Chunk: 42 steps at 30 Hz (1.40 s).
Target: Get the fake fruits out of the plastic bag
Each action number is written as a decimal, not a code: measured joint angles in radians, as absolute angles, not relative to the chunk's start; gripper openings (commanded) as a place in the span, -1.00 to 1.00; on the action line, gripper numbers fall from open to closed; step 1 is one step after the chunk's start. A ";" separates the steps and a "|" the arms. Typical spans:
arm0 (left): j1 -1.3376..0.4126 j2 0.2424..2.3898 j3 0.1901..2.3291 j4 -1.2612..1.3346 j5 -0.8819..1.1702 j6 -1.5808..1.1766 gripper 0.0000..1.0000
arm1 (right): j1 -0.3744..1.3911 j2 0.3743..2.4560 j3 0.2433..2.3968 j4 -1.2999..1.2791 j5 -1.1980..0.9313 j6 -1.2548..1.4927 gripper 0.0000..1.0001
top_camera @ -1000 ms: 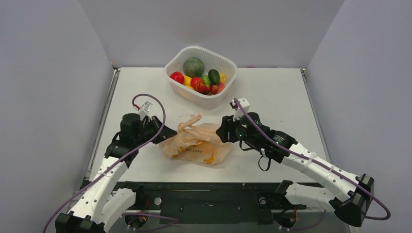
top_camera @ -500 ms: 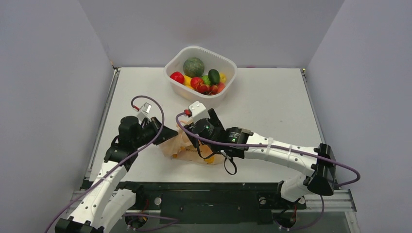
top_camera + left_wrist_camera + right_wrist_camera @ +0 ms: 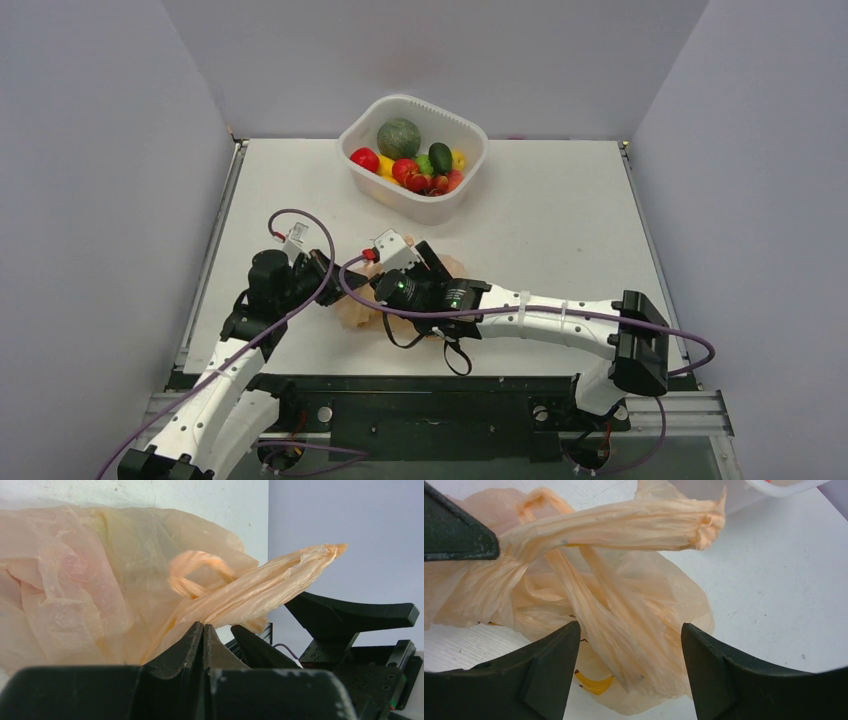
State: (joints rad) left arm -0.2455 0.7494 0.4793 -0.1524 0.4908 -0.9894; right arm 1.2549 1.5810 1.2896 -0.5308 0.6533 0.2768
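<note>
Right wrist view puts the plastic bag (image 3: 624, 605) right under me: thin peach film, crumpled on the white table (image 3: 774, 590), with one gathered strand sticking out across the top of the picture, its right end free. A yellow crescent (image 3: 594, 682) shows through the film low down; I cannot tell whether it is fruit or print, so the fake fruits are, as far as I can judge, still inside.

From the top external view the bag (image 3: 355, 308) lies near the middle of the table, mostly hidden under my right arm. That is the change: a second ago the right gripper (image 3: 405, 265) sat at the bag's right edge, and it has swung left over the bag. Its jaws have also widened and now stand well apart (image 3: 629, 630), straddling a fold and holding nothing.

The left gripper (image 3: 202, 627) has not let go. It is clamped on the bag's left edge, film fanning out from between its closed fingers.

I judge this as set-up for a second pinch to spread the mouth. At the far side the white tub (image 3: 470, 128) holds a dark-green melon (image 3: 398, 137) and other fruit, well apart.
</note>
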 measured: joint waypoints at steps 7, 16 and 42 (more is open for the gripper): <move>-0.245 0.747 0.480 -0.153 0.484 -0.992 -1.00 | 1.278 1.551 1.187 -0.487 0.633 0.284 0.52; -0.245 0.726 0.480 -0.153 0.482 -1.008 -1.00 | 1.258 1.546 1.150 -0.438 0.746 0.307 0.02; 0.029 0.966 1.018 -0.345 0.445 -0.829 -1.00 | 0.725 1.274 1.199 -0.321 0.342 0.397 -1.00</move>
